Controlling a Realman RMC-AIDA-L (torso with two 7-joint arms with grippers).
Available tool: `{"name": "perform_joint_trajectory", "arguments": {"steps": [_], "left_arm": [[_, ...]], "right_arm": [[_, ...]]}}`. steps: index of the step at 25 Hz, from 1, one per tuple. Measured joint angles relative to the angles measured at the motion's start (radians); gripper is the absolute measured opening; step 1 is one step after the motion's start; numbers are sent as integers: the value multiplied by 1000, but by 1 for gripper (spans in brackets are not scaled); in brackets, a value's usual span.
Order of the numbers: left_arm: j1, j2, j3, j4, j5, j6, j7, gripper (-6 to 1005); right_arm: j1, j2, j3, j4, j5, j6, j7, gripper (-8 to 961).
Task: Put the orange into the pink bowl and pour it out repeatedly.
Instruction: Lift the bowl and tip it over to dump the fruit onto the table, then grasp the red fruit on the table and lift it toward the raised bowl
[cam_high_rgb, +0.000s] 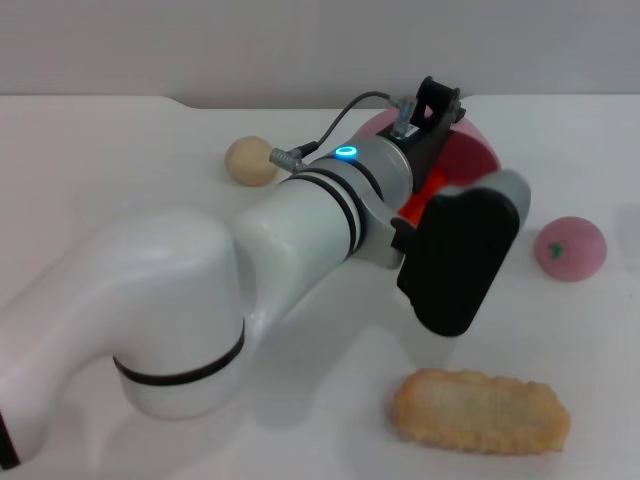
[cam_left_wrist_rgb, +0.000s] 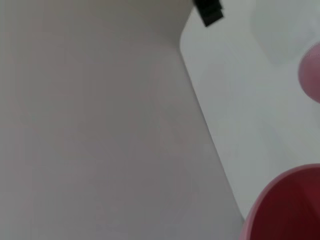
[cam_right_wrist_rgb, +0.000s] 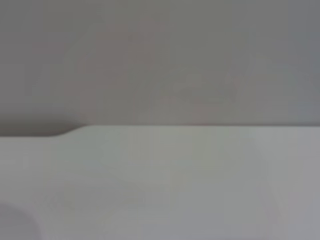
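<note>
Leftmost, a beige lump (cam_high_rgb: 250, 160) rests on the white table (cam_high_rgb: 100, 160). Centre: the left arm reaches across, its left gripper (cam_high_rgb: 455, 262) hiding most of the pink bowl (cam_high_rgb: 475, 152); an orange (cam_high_rgb: 421, 198) sliver shows beside it. Jaw state cannot be told. Right: pink ball (cam_high_rgb: 570, 247); a biscuit (cam_high_rgb: 481, 411) lies nearer.
</note>
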Motion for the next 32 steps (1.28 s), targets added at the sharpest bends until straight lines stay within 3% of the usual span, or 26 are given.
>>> {"name": "perform_joint_trajectory", "arguments": {"steps": [17,18,19,22,23,24,28,29,30,31,32], "left_arm": [[5,0,58,-32,196,12,-38,43],[3,0,52,-32,195,10,-73,43],[-12,0,18,-15,188,-4,-272,43],[-17,0,4,-6,185,-12,-365,43],[-24,0,-16,6,176,-29,-470,43],[-41,0,-73,30,99,-75,-624,43],[-45,0,-91,38,60,-91,-652,42],[-59,1,-149,62,-67,-139,-688,42],[-92,8,-289,97,-368,-289,-665,42],[-92,8,-289,97,-368,-289,-665,42],[-113,8,-359,98,-485,-379,-624,42]], "right_arm": [[-21,0,40,34,-69,39,0,534],[-20,0,37,37,-69,36,0,532],[-16,0,29,42,-68,29,0,530],[-12,0,20,43,-68,21,0,524],[-9,-1,12,43,-67,16,0,522],[-5,-1,4,44,-65,11,0,520],[19,-4,-41,45,-59,-3,-1,512],[27,-4,-54,46,-59,-7,-1,510],[35,-4,-70,48,-58,-11,-1,508],[45,-4,-88,53,-58,-17,0,506],[53,-3,-102,58,-57,-23,2,504]]}}
